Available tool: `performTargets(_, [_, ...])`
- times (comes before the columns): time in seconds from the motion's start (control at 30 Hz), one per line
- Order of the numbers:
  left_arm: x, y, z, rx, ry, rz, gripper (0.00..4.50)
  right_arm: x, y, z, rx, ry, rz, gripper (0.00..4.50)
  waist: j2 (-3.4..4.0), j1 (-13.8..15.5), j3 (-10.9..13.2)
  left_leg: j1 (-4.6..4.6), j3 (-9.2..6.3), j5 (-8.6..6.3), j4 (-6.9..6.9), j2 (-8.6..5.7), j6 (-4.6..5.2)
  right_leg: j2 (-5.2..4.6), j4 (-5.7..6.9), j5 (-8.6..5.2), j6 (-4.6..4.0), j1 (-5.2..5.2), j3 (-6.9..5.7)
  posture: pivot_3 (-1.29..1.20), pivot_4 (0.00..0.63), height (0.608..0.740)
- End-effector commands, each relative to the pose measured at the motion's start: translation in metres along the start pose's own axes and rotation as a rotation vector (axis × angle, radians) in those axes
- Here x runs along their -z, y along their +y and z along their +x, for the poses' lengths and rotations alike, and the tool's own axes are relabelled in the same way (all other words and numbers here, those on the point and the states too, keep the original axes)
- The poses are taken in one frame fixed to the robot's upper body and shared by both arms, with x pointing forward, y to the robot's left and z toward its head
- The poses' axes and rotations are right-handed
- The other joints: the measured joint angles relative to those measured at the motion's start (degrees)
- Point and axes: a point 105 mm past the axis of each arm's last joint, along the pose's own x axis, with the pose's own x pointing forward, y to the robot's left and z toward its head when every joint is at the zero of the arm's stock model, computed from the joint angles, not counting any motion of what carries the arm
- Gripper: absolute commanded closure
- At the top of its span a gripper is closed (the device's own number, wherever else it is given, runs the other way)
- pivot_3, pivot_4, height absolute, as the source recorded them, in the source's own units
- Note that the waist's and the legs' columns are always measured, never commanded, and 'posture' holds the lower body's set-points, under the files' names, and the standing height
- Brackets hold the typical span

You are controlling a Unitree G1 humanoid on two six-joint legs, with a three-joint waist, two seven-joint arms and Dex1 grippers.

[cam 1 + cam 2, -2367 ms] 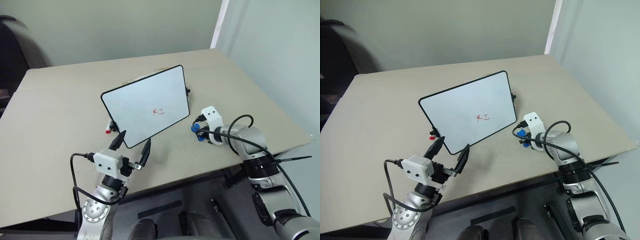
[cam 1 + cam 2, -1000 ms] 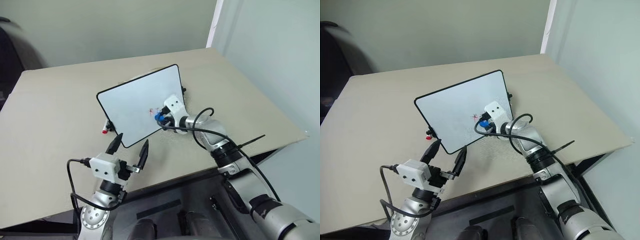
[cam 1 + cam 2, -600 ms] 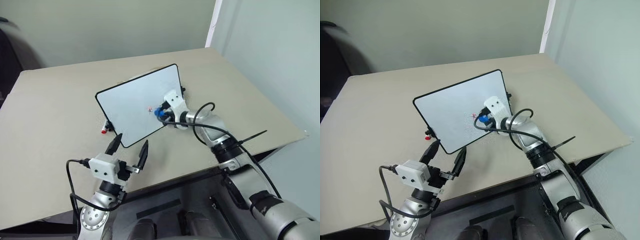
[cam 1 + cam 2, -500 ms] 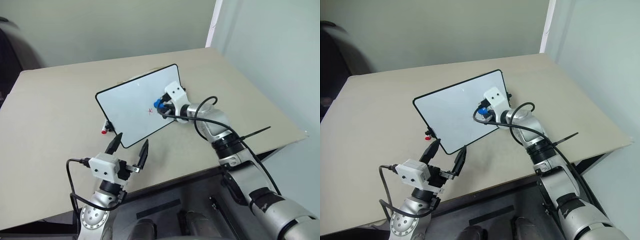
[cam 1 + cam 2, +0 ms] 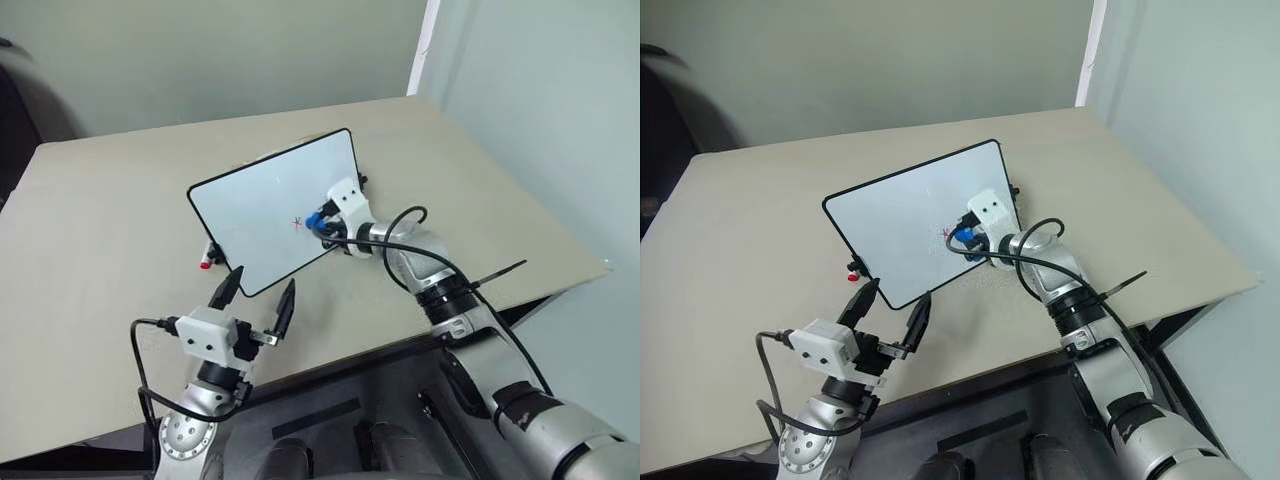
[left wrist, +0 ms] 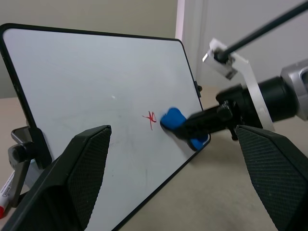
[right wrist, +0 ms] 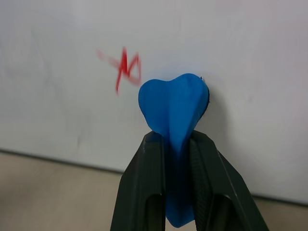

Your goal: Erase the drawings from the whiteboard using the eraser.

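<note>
While your right gripper (image 7: 179, 144) clenches the eraser (image 7: 174, 103) mid-frame, pressing hard could topple the propped whiteboard (image 5: 260, 200), leaving the drawings (image 7: 122, 68) unerased.

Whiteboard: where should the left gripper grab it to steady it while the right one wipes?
Probably the thin black rim at the near lower corner of the whiteboard, coming from the front with the jaws straddling the edge. The board stands tilted back, that corner sits just ahead of the open left gripper, and it is well clear of the eraser and drawings.
</note>
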Motion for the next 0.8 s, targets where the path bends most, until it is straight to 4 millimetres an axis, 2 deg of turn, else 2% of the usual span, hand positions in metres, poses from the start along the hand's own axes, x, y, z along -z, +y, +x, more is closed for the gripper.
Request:
performTargets(0.03, [-0.018, 0.001, 0.000, -0.007, -0.068, 0.012, 0.00, 0.001, 0.003, 0.002, -0.007, 0.010, -0.009, 4.16, 0.00, 0.0, 0.0, 0.00, 0.00, -0.02, 0.00, 0.00, -0.03, 0.00, 0.00, 0.00, 0.00, -0.03, 0.00, 0.00, 0.150, 0.739])
performTargets(0.13, [-0.019, 0.003, -0.001, -0.008, -0.069, 0.013, 0.00, -0.004, 0.002, 0.000, -0.005, -0.004, -0.015, 4.16, 0.00, 0.0, 0.0, -0.06, 0.00, -0.02, 0.01, 0.00, -0.03, 0.00, 0.00, 0.00, 0.00, -0.10, 0.00, 0.00, 0.150, 0.739])
performTargets(0.23, [-0.019, 0.003, -0.001, -0.008, -0.069, 0.014, 0.00, -0.022, -0.001, -0.005, -0.005, -0.054, -0.026, 4.16, -0.01, 0.0, 0.1, -0.07, 0.00, -0.01, 0.01, 0.00, -0.03, 0.00, 0.00, 0.00, -0.01, -0.11, 0.00, 0.00, 0.150, 0.739])
performTargets(0.37, [-0.020, 0.004, -0.001, -0.003, -0.069, 0.016, 0.00, -0.055, -0.007, -0.016, -0.002, -0.144, -0.026, 4.16, 0.01, 0.0, 0.2, -0.10, 0.02, 0.00, 0.02, 0.00, -0.03, 0.00, 0.00, 0.01, -0.01, -0.15, 0.00, 0.00, 0.150, 0.739])
performTargets(0.47, [-0.020, 0.004, 0.000, 0.000, -0.067, 0.016, 0.00, -0.068, -0.010, -0.020, 0.000, -0.178, -0.020, 4.16, 0.01, 0.0, 0.2, -0.10, 0.03, 0.04, 0.01, 0.00, 0.03, 0.00, -0.01, 0.02, -0.03, -0.17, 0.00, 0.00, 0.150, 0.739])
performTargets(0.57, [-0.019, 0.004, 0.000, 0.002, -0.066, 0.016, 0.00, -0.067, -0.012, -0.019, 0.006, -0.178, -0.016, 4.16, 0.02, 0.1, 0.2, -0.06, 0.01, 0.06, -0.01, 0.01, 0.07, 0.00, 0.00, 0.04, -0.07, -0.14, -0.01, 0.00, 0.150, 0.739])
performTargets(0.67, [-0.019, 0.003, 0.001, 0.002, -0.067, 0.016, 0.00, -0.050, -0.007, -0.012, -0.007, -0.127, -0.010, 4.16, 0.00, 0.0, 0.2, -0.06, 0.02, 0.08, 0.00, 0.02, 0.11, 0.00, 0.00, 0.28, -0.46, -0.10, -0.02, 0.00, 0.150, 0.739])
performTargets(0.7, [-0.019, 0.003, 0.001, 0.002, -0.067, 0.016, 0.00, -0.046, -0.005, -0.011, -0.011, -0.115, -0.008, 4.16, 0.00, 0.0, 0.2, -0.02, 0.02, 0.26, 0.01, 0.02, 0.42, 0.00, 0.00, 0.31, -0.51, -0.05, -0.02, 0.00, 0.150, 0.739])
performTargets(0.8, [-0.020, 0.003, 0.001, 0.000, -0.070, 0.015, 0.00, -0.027, 0.001, -0.005, -0.030, -0.061, 0.007, 4.16, -0.02, -0.1, 0.1, 0.03, 0.03, 0.31, -0.02, 0.01, 0.52, 0.00, -0.01, 0.12, -0.19, 0.14, -0.02, 0.00, 0.150, 0.739])
